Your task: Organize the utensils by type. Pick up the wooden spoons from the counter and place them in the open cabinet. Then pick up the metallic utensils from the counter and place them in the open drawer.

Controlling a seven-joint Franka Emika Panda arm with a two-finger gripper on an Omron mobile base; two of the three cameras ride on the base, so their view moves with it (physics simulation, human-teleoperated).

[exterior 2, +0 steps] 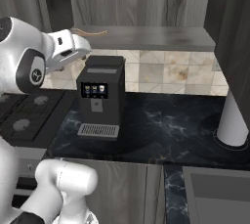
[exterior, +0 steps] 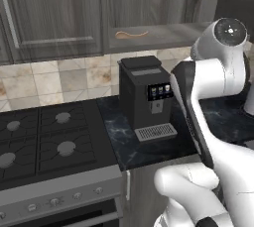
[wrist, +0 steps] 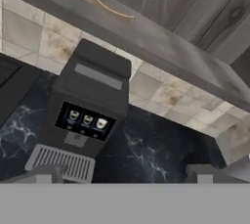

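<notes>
Wooden spoon (exterior: 131, 34) lies flat on the open cabinet shelf (exterior 2: 161, 37), long axis along the shelf front, bowl end toward the stove (exterior: 39, 141) side, handle toward the coffee machine (exterior 2: 100, 98) side. Jaws (wrist: 124, 176) spread wide, empty, above the dark marble counter (exterior 2: 166, 125) before the machine.

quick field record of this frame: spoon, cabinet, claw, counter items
wooden spoon: one, lying flat on the shelf of the open cabinet, near its left end
claw: open, empty, raised above the counter and facing the coffee machine
coffee machine: black, upright on the dark marble counter, right of the stove
white cylinder: standing on the counter at the right
sink: corner showing at lower right
</notes>
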